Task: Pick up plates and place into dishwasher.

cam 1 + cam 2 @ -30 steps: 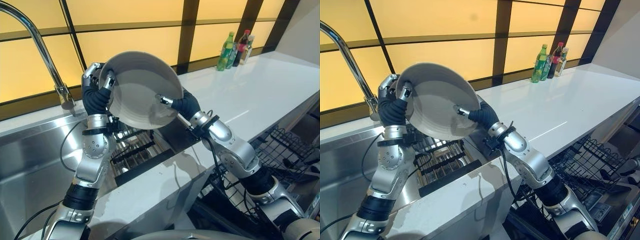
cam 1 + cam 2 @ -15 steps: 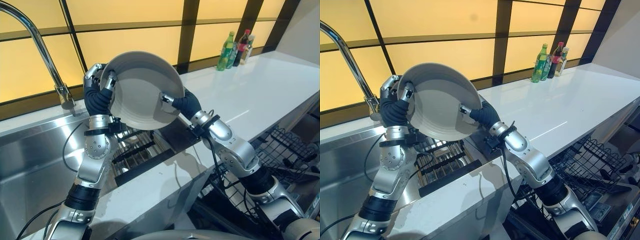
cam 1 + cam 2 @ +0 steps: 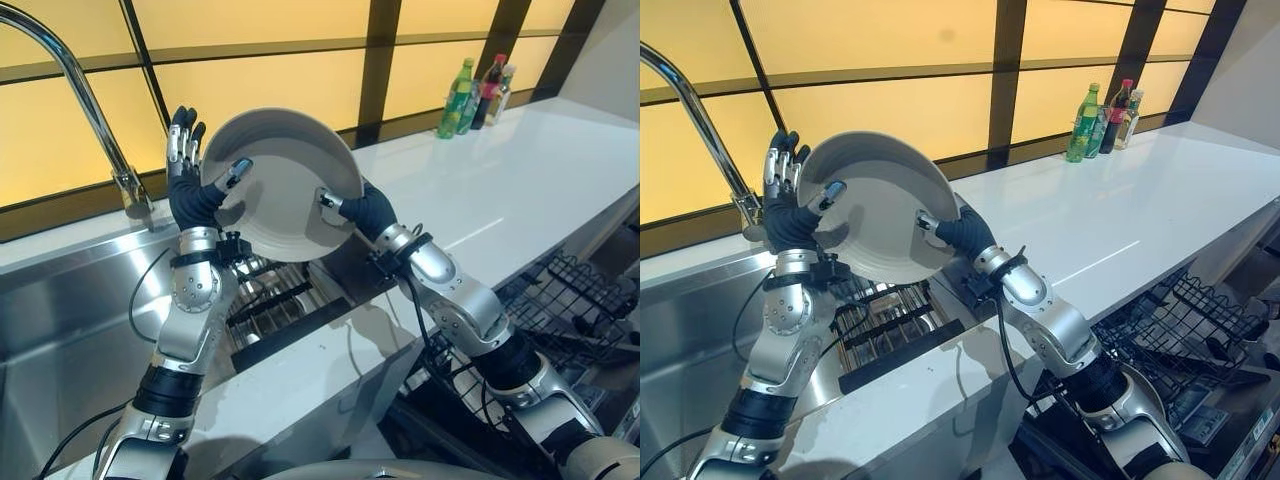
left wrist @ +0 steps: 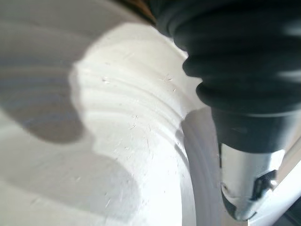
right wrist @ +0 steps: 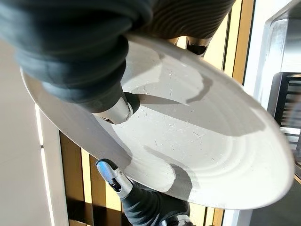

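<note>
A large white plate (image 3: 285, 180) is held up on edge above the sink, its hollow face turned toward me. My right hand (image 3: 370, 212) is shut on its right rim, with the thumb (image 5: 115, 110) pressed on the face and the fingers behind. My left hand (image 3: 190, 200) is at the plate's left rim. Its fingers (image 3: 180, 130) stand straight up beside the rim, and only its thumb (image 3: 235, 172) lies across the plate's face. The left wrist view shows the plate's (image 4: 94, 141) ridged inner surface from very close.
Below the plate a dark dish rack (image 3: 270, 300) sits in the steel sink (image 3: 60, 330), with a tall tap (image 3: 90, 110) at the left. A white counter (image 3: 500, 180) runs to the right, bottles (image 3: 475, 95) at its far end. The dishwasher's wire basket (image 3: 590, 310) lies low right.
My left hand's fingers have come off the plate's rim and straightened upward. The right hand keeps its hold; the plate has barely moved.
</note>
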`<state>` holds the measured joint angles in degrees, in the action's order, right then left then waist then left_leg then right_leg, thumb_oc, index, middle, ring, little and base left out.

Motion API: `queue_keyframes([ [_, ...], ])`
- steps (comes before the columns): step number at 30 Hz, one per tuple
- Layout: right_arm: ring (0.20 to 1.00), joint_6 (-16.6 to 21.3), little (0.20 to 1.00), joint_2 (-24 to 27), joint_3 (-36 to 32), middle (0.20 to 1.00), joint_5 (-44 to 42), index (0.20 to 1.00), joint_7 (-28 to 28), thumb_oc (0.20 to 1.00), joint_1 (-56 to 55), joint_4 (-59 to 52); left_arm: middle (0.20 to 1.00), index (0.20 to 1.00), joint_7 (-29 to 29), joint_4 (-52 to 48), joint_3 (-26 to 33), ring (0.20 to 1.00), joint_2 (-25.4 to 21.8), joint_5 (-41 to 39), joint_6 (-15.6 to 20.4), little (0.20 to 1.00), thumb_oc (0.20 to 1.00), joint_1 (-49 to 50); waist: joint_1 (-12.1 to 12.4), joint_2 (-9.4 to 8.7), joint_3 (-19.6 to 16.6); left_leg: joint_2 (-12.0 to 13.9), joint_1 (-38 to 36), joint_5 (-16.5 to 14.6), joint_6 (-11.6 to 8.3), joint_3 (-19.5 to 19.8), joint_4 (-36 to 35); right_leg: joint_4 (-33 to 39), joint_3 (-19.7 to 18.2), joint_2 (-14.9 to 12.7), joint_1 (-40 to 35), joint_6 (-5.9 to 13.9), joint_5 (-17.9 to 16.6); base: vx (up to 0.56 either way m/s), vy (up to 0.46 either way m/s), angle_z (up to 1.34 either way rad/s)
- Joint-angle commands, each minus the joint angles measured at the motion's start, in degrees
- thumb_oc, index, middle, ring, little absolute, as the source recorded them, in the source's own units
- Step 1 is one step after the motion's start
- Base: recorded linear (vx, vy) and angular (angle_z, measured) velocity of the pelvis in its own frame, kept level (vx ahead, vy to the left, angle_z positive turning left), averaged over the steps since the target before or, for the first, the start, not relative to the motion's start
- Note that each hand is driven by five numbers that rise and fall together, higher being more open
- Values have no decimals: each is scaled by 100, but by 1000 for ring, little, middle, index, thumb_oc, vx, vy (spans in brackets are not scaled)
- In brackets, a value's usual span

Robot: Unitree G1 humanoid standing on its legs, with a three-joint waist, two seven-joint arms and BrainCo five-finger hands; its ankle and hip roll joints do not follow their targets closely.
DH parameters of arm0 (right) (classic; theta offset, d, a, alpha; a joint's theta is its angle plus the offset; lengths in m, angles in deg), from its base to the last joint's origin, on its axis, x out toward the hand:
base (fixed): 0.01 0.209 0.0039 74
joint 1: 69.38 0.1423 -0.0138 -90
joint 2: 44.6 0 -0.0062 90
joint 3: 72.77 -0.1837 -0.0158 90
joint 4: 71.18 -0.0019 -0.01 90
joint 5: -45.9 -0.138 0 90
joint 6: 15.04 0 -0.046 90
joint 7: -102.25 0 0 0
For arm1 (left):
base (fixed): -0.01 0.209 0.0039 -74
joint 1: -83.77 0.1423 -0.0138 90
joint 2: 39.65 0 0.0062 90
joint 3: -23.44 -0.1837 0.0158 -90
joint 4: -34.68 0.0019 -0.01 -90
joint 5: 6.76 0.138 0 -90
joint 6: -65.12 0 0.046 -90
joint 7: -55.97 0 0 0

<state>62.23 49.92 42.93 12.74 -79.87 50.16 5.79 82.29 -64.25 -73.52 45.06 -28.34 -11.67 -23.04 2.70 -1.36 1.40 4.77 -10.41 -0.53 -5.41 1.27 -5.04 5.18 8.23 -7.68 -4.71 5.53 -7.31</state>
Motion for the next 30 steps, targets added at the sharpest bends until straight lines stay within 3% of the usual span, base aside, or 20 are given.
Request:
queue_keyframes([
  [1,200,443,200,-107,-210,200,279,200,-176,200,572,-306,1000,1000,287,189,295,1000,-286,48,279,1000,1000,-755,63,-33,-110,-10,384,147,87,-127,145,-339,148,-265,-314,199,581,-3,-5,4],
  [9,200,601,200,210,-798,200,537,200,-555,200,245,-304,1000,1000,711,319,907,1000,-451,9,515,1000,1000,-489,8,-15,-129,25,358,139,50,-165,139,-274,142,-252,-343,192,558,0,0,0],
  [21,200,1216,200,1058,-2215,200,1453,200,-1241,200,-711,7,1000,1000,505,350,1480,1000,-638,-83,470,1000,1000,73,-289,9,-132,79,317,125,43,-349,70,-141,-30,-230,-270,223,438,4,-42,-4],
  [30,200,1224,200,1429,-3140,200,2181,200,-1970,200,-1459,296,1000,1000,457,510,1951,1000,-951,-56,486,1000,1000,328,-549,51,-102,153,276,143,40,-526,36,-101,-281,-169,-184,231,380,11,-70,-10],
])
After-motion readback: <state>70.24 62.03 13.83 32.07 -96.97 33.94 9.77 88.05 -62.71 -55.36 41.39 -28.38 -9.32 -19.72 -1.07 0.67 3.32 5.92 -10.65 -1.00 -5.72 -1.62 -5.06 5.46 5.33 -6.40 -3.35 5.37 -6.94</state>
